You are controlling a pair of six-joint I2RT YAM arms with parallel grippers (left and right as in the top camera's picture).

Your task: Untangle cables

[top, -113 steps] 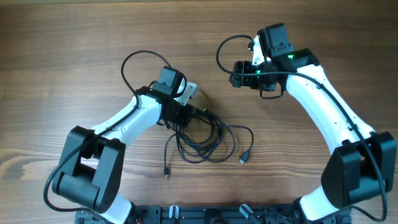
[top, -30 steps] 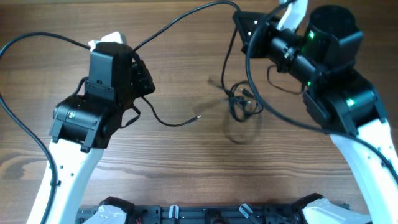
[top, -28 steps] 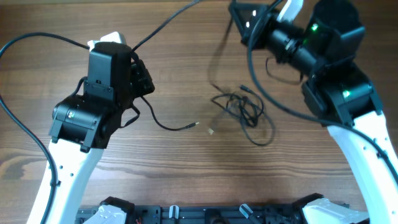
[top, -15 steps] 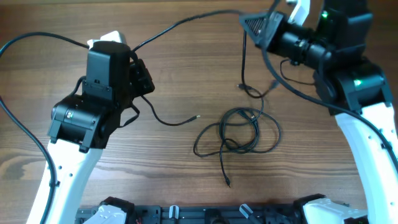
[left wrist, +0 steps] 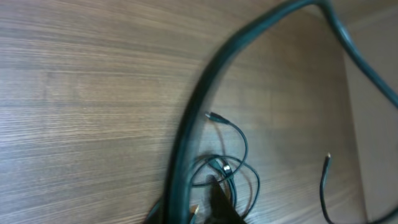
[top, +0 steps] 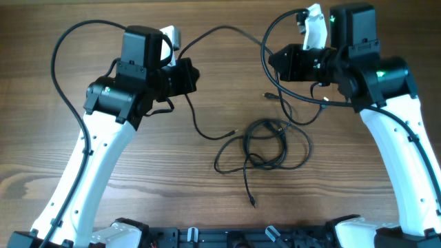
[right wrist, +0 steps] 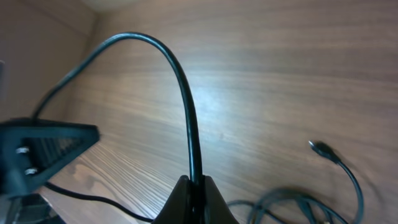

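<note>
Wood table [top: 162, 196] carries a loose heap of cables [top: 265, 146] at about 4 o'clock from its middle. One cable [top: 220, 29] arcs between the grippers. The right gripper [top: 274, 60], at 1 o'clock, is pinched tight on it. The left gripper [top: 187, 76], at 10 o'clock, has that cable at its tip; whether its jaws are parted I cannot tell. A plug end [top: 234, 131] lies at the heap's 9 o'clock.
</note>
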